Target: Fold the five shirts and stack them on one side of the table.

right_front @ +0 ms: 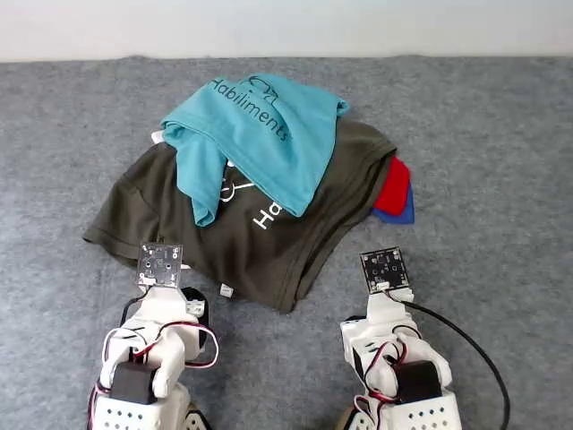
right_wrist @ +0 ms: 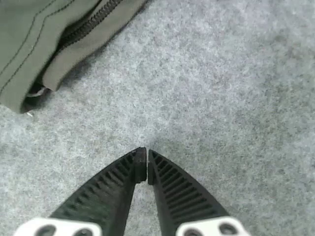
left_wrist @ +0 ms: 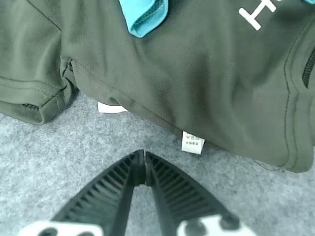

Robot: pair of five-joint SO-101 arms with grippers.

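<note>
Shirts lie heaped just beyond both sets of fingers. The olive shirt (right_front: 269, 251) is the widest, stretched crosswise, with one hem corner pointing back between the two arms. Its edge and a white tag (left_wrist: 192, 142) sit just ahead of the left gripper (left_wrist: 144, 169), whose fingers are pressed together. The teal shirt (right_front: 260, 134) drapes slantwise on top, farther off. A red shirt (right_front: 394, 184) and a blue shirt (right_front: 405, 215) peek out beyond the right gripper (right_wrist: 146, 167), whose tips likewise meet over grey felt (right_wrist: 221, 98).
</note>
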